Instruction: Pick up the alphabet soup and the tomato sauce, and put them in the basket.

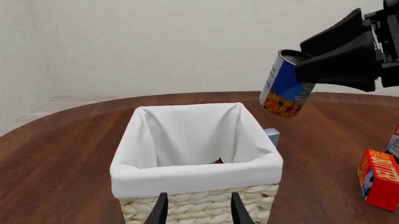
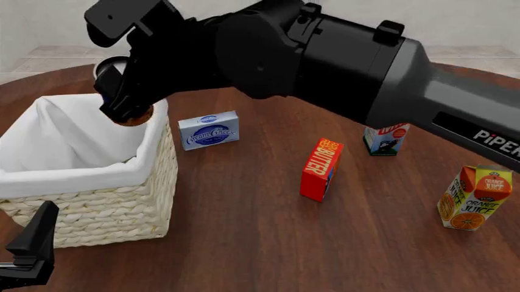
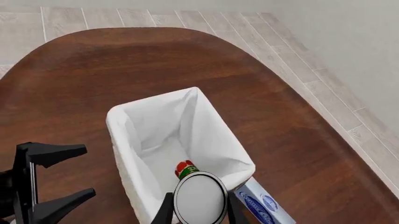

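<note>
One alphabet soup (image 1: 285,86) in right gripper (image 3: 198,207), tomato sauce (image 3: 185,169) visible inside the basket

Alphabet soup (image 1: 285,86): small can, blue and orange-yellow label, pale silver top, tilted, held in the air above the basket's rim. Tomato sauce (image 3: 185,168): green and red label, lying inside on the lining. Basket (image 2: 97,207): square, pale woven wicker, white cloth lining, upright on the tabletop.
</note>
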Controlling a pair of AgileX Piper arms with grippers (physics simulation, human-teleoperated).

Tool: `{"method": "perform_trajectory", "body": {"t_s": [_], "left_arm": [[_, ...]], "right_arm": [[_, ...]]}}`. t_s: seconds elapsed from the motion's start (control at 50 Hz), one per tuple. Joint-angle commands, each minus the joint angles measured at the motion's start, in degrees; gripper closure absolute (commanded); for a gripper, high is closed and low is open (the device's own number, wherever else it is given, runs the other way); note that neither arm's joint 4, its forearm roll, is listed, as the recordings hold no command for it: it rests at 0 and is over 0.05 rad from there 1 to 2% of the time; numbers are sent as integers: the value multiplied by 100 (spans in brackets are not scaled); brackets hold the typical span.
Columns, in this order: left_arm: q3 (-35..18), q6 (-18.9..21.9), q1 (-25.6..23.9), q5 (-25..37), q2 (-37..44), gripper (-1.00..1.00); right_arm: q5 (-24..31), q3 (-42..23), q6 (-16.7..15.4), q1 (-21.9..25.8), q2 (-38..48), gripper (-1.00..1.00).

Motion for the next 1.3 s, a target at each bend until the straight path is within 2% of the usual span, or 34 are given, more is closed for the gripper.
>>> {"method": "perform_trajectory", "body": {"t_s": [0.02, 0.84, 1.3], "left_arm": [[0, 0, 0, 0, 0, -100], [0, 0, 0, 0, 0, -100], [0, 0, 0, 0, 0, -100]], "right_arm": [[-31, -118, 133, 79, 79, 100], [-159, -282, 187, 219, 444, 100], [-663, 7, 199, 305, 314, 100]]}}
